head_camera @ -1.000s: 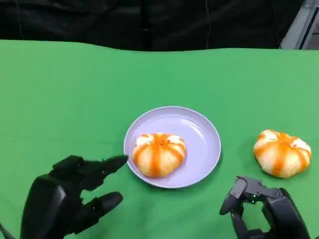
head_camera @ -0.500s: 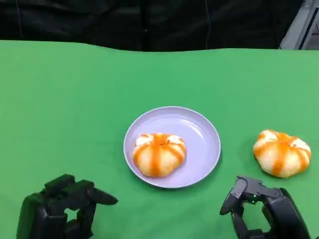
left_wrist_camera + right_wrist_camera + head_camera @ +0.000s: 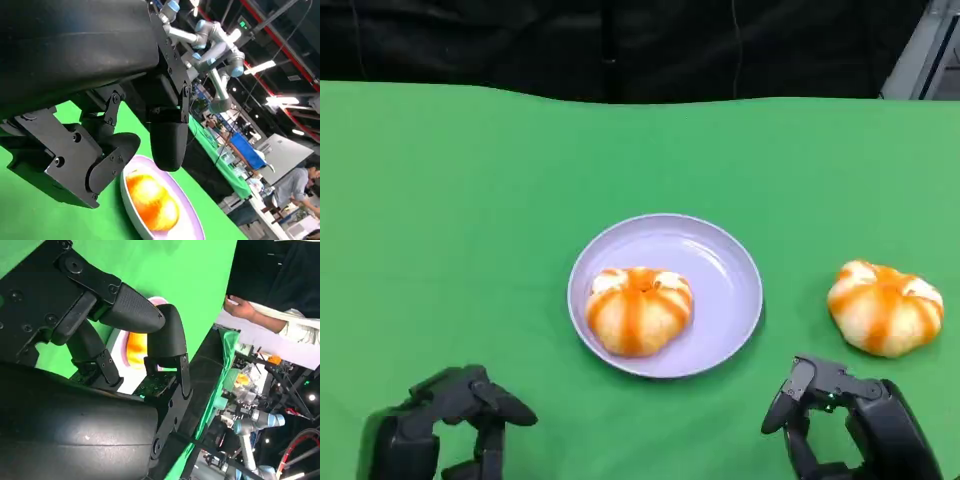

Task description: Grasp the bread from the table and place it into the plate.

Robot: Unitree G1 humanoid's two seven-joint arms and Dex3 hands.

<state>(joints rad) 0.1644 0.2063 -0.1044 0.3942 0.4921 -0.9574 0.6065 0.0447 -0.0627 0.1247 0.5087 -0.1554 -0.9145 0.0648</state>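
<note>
Bread (image 3: 638, 309) on plate (image 3: 720, 255), second bun (image 3: 885, 307) right of plate, both hands (image 3: 455, 425) (image 3: 840, 415) below plate, fingers curled, grasping nothing.

A green table (image 3: 470, 200) spreads ahead of the hands; a person's hand (image 3: 239, 306) shows beyond it.

- Open green table (image 3: 460, 220) all round the plate (image 3: 730, 300), from 9 through 12 to 2 o'clock.
- Bun (image 3: 638, 308) fills the plate's 7 o'clock part; the rest is bare.
- Second bun (image 3: 885, 306) at 3 o'clock, apart from the rim.
</note>
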